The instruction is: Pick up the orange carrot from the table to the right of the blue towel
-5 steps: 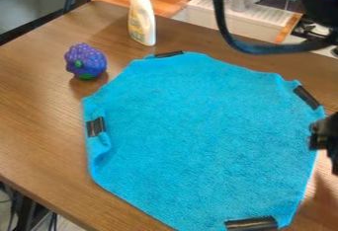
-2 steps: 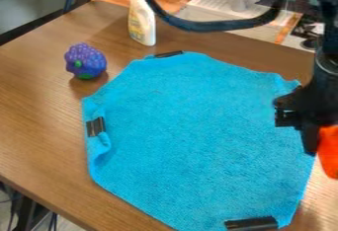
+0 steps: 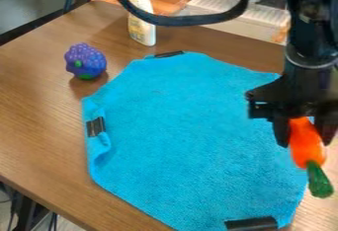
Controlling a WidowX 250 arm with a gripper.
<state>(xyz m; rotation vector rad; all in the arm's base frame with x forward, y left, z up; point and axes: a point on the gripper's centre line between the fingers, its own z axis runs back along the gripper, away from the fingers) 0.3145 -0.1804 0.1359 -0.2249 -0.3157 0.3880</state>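
At the right side of the camera view the black gripper [image 3: 305, 134] hangs over the right edge of the blue cloth, shut on an orange toy carrot [image 3: 307, 145]. The carrot's green end points down, toward the lower right. The blue cloth [image 3: 191, 136] lies spread on the wooden table, with black clips [image 3: 96, 126] on its edges; one more clip [image 3: 252, 223] sits at its bottom edge. To the left of the cloth's top lies a purple toy bunch of grapes [image 3: 86, 61] with green spots.
A white bottle [image 3: 142, 20] stands at the table's back, partly behind the arm's looped cable [image 3: 178, 21]. The wooden table [image 3: 39, 101] ends in a slanting edge at lower left. A dark chair [image 3: 33, 10] is at upper left, and a toy sink [image 3: 218, 8] behind.
The arm has moved left from the right edge of the view, bringing the gripper and the carrot into view. Its cable has swung left, across the bottle. The cloth and grapes have stayed put.
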